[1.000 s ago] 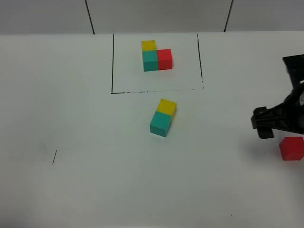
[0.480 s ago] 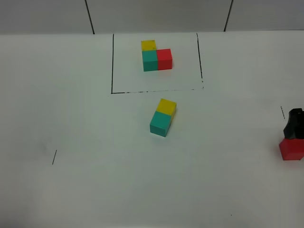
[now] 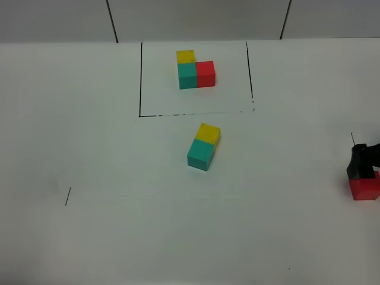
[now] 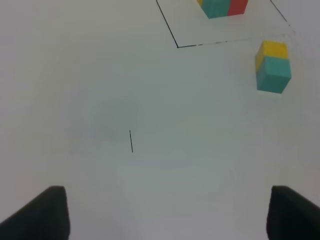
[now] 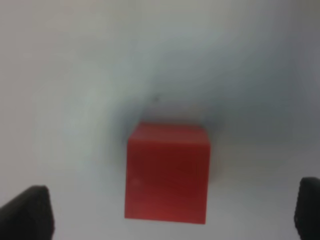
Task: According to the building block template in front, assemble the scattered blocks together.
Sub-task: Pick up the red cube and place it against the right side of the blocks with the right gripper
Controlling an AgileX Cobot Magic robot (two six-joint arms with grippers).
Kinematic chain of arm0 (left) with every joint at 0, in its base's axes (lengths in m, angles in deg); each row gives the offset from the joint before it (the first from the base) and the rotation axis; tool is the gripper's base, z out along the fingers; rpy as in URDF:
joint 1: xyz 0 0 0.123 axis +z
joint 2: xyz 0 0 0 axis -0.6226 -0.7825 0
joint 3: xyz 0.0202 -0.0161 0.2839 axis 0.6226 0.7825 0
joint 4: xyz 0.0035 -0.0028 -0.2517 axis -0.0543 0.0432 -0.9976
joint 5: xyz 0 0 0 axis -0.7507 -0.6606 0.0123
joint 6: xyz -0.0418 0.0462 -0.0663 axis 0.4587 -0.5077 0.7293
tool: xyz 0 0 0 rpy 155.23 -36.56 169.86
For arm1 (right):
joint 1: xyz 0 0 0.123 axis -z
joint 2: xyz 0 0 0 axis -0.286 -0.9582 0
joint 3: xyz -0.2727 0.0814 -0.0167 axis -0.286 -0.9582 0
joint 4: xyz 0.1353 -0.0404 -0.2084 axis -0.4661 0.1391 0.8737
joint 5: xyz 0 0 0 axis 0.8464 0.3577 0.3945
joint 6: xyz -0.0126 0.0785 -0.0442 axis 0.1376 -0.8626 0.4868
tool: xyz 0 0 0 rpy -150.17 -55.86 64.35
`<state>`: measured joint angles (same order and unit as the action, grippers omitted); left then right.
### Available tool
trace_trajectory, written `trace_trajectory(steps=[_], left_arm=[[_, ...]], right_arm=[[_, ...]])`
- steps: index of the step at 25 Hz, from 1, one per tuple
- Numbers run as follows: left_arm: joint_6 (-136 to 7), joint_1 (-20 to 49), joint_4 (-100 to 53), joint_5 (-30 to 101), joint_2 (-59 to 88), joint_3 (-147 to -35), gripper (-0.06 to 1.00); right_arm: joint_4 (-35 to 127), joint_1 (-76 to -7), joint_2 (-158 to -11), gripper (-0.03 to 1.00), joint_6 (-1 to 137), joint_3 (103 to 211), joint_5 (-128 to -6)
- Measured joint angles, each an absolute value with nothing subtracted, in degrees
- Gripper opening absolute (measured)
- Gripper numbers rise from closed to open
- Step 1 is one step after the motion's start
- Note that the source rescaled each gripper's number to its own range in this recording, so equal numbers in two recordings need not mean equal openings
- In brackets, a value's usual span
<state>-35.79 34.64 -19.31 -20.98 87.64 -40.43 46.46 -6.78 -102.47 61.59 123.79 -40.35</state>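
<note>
Hovering right pincer [image 5: 168,210] — wide, over red cube [image 5: 167,170] | left pincer [image 4: 166,212] — wide, nothing held

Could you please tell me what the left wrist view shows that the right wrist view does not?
Left wrist only: the touching yellow cube and teal cube, a corner of the building block template, and the open left gripper. Right wrist only: the loose red cube, framed by the open right gripper. Both: the white table.

Framed L-trio template [image 3: 196,74]; yellow cube [image 3: 208,133] touching teal cube [image 3: 200,154]; red cube [image 3: 364,187] well apart.
</note>
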Motion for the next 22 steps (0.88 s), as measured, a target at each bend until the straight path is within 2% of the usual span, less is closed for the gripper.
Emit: trace_trajectory(steps=[8, 12, 19, 22], left_arm=[[-35.8, 34.6, -19.3, -21.0, 87.6, -40.4, 0.83], [-35.8, 34.6, -19.3, -21.0, 87.6, -40.4, 0.83], [-35.8, 34.6, -19.3, -21.0, 87.6, -40.4, 0.83], [-35.8, 34.6, -19.3, -21.0, 87.6, -40.4, 0.83]], right_arm=[[45.2, -5.3, -107.7, 0.92, 63.9, 123.8, -43.9], [44.1, -5.1, -110.3, 0.88, 65.8, 123.8, -44.8], [43.3, -5.1, -114.2, 0.71, 66.6, 123.8, -45.6], [43.2, -5.1, -114.4, 0.59, 66.7, 123.8, -45.7]])
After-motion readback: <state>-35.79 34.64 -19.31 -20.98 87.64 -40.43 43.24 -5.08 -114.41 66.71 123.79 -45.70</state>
